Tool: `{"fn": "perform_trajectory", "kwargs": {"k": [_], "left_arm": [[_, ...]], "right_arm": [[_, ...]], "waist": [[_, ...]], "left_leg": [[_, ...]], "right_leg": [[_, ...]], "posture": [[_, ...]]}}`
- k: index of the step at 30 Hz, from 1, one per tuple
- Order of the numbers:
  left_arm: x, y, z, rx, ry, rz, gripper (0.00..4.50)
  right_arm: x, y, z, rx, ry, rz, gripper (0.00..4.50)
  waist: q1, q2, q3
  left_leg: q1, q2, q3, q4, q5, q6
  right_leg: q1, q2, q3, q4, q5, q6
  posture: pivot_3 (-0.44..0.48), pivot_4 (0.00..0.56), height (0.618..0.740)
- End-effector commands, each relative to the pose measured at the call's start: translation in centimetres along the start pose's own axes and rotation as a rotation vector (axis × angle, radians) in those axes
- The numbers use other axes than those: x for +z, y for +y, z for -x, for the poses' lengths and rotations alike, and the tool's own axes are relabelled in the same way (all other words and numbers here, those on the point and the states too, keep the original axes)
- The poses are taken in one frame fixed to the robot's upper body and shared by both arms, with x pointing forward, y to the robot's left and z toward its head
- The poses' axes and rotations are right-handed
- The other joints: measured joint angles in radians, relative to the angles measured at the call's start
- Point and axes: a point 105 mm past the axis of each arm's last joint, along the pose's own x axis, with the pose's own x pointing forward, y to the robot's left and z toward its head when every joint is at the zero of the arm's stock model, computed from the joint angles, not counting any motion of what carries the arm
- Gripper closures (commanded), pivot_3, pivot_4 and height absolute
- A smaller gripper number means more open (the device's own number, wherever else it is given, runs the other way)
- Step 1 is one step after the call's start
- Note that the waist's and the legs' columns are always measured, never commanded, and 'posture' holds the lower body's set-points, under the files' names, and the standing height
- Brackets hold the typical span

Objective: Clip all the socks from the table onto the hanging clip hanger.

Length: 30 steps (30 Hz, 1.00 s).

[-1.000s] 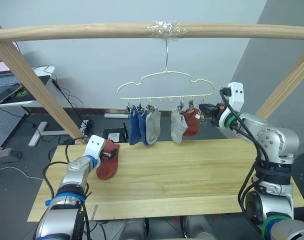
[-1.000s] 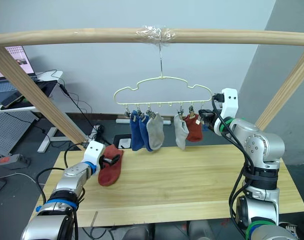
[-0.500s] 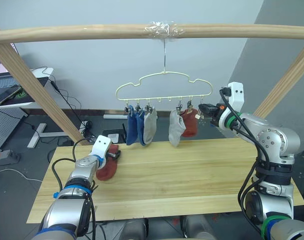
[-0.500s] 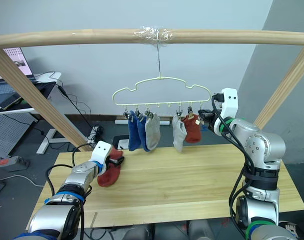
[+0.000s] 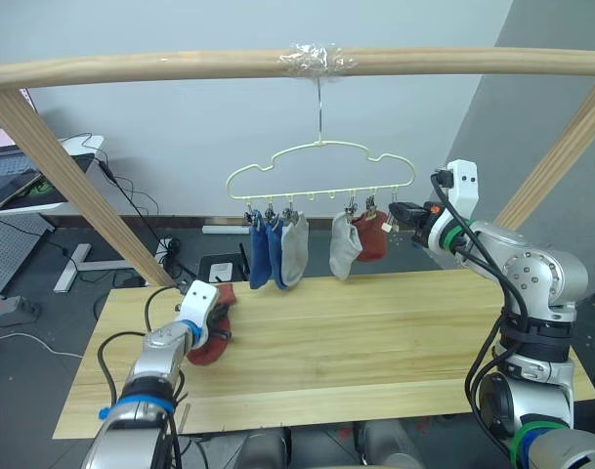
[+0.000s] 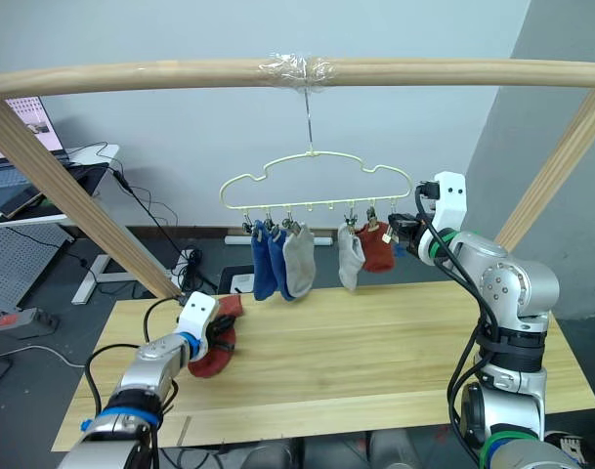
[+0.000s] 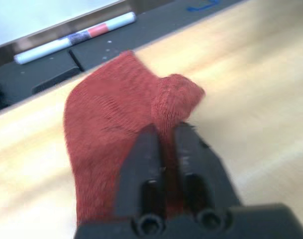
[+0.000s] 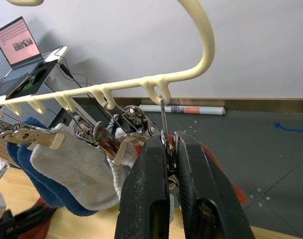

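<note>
The left gripper was closed on a raised fold of the last rust-red sock, which lay near the left end of the table. The right gripper was closed on the handles of the end clip of the clip hanger, beside the hanging red sock.

To do this step well, I think the left arm should lift the sock straight up until it is free of the wood, so that it hangs from its pinched edge. Then this edge should be brought to the clip that the right gripper holds steady. The hanger swings easily on its hook, so a slow approach would be safer. The fold looked small, and the sock could slip out.

Five socks hung already: two blue socks, two grey socks and the red one.

The table was of light wood planks. Above it ran a thick wooden pole, with the hanger's hook taped on it. Behind, on the left, stood a desk with a laptop, and cables lay on the dark floor.
</note>
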Motion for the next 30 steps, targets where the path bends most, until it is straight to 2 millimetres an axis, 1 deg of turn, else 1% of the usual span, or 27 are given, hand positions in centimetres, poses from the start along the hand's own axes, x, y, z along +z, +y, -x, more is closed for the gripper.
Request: {"fn": "perform_trajectory", "kwargs": {"k": [1, 2, 4, 6, 8, 9, 11, 14, 15, 18, 20, 25, 30], "left_arm": [[-2.7, -4.2, 1.1, -0.169, 0.071, -0.008, 4.49], [-2.6, -5.2, 1.6, -0.206, 0.056, -0.021, 4.49], [-1.7, -6.8, 2.7, -0.270, 0.001, -0.047, 4.49], [0.8, -8.4, 3.6, -0.321, -0.128, -0.043, 4.49], [3.8, -10.2, 4.7, -0.382, -0.264, 0.034, 4.49], [5.0, -11.2, 5.2, -0.417, -0.315, 0.036, 4.49], [6.8, -13.1, 6.3, -0.493, -0.397, -0.005, 4.49], [10.2, -15.6, 7.5, -0.560, -0.549, -0.068, 4.49], [11.4, -16.3, 7.7, -0.567, -0.601, -0.076, 4.49], [13.5, -17.9, 8.0, -0.578, -0.691, -0.104, 4.49], [14.5, -18.8, 7.9, -0.574, -0.740, -0.141, 4.49], [15.6, -19.6, 7.1, -0.541, -0.789, -0.188, 4.49], [16.7, -21.1, 6.5, -0.550, -0.838, -0.217, 4.49]], "right_arm": [[1.0, 0.3, 0.4, 0.014, -0.043, 0.013, 4.50], [0.9, 0.2, 0.4, 0.013, -0.042, 0.013, 4.50], [0.9, 0.2, 0.4, 0.014, -0.041, 0.013, 4.50], [1.0, 0.2, 0.5, 0.019, -0.039, 0.004, 4.50], [1.1, 0.1, 0.6, 0.021, -0.029, -0.072, 4.50], [1.1, 0.1, 0.7, 0.020, -0.021, -0.115, 4.50], [1.2, 0.1, 0.8, 0.022, -0.007, -0.195, 4.50], [1.5, 0.5, 1.2, 0.032, 0.023, -0.256, 4.50], [1.5, 0.6, 1.3, 0.033, 0.034, -0.278, 4.50], [1.5, 0.8, 1.3, 0.029, 0.043, -0.326, 4.50], [1.5, 0.9, 1.2, 0.026, 0.033, -0.362, 4.50], [1.5, 1.1, 1.1, 0.023, 0.021, -0.415, 4.50], [1.3, 1.7, 1.0, 0.026, 0.018, -0.457, 4.50]], "waist": [[0.001, 0.000, 0.000], [0.001, 0.000, 0.000], [0.002, 0.000, 0.000], [0.005, 0.000, 0.002], [0.009, -0.002, 0.004], [0.012, -0.002, 0.005], [0.015, -0.002, 0.005], [0.015, -0.001, 0.005], [0.015, -0.001, 0.005], [0.012, -0.001, 0.005], [0.009, -0.001, 0.005], [0.007, -0.001, 0.005], [0.004, -0.001, 0.006]], "left_leg": [[0.000, 0.000, 0.000, 0.000, 0.000, 0.000], [0.000, 0.000, 0.000, 0.000, 0.000, 0.000], [0.000, 0.000, 0.000, -0.001, 0.000, 0.000], [0.000, 0.001, 0.000, -0.001, 0.000, 0.000], [-0.001, 0.001, -0.001, 0.000, 0.000, 0.000], [-0.002, 0.001, -0.001, 0.000, 0.000, 0.000], [-0.003, 0.003, -0.001, 0.001, 0.000, 0.000], [-0.003, 0.002, 0.001, 0.001, 0.000, 0.000], [-0.003, 0.002, 0.001, 0.000, 0.000, 0.000], [-0.004, 0.002, 0.001, 0.000, 0.000, 0.000], [-0.004, 0.002, 0.001, -0.001, 0.000, 0.000], [-0.005, 0.001, 0.001, 0.000, 0.000, 0.000], [-0.005, 0.001, 0.001, 0.000, 0.000, 0.001]], "right_leg": [[0.000, 0.000, 0.000, 0.000, 0.001, -0.002], [0.000, 0.000, 0.000, 0.000, 0.002, -0.003], [0.000, 0.000, 0.000, -0.001, 0.001, -0.003], [0.000, 0.000, 0.000, -0.001, 0.000, 0.000], [-0.001, 0.000, -0.001, -0.001, 0.000, 0.000], [-0.001, 0.000, -0.001, -0.001, 0.000, 0.000], [-0.001, 0.000, -0.002, -0.001, 0.000, 0.000], [-0.001, 0.001, -0.002, -0.001, 0.000, -0.001], [-0.001, 0.001, -0.001, -0.002, 0.001, -0.003], [-0.001, 0.001, -0.001, -0.004, 0.002, -0.005], [-0.001, 0.001, -0.002, -0.004, 0.002, -0.005], [-0.001, 0.001, -0.001, -0.004, 0.002, -0.005], [-0.001, 0.002, -0.001, -0.004, 0.000, -0.001]], "posture": [[-0.054, 0.140, 0.740], [-0.053, 0.140, 0.740], [-0.052, 0.139, 0.740], [-0.047, 0.141, 0.740], [-0.046, 0.141, 0.740], [-0.046, 0.141, 0.740], [-0.052, 0.142, 0.740], [-0.059, 0.141, 0.740], [-0.068, 0.141, 0.740], [-0.079, 0.139, 0.740], [-0.079, 0.139, 0.740], [-0.094, 0.140, 0.740], [-0.100, 0.142, 0.740]]}}
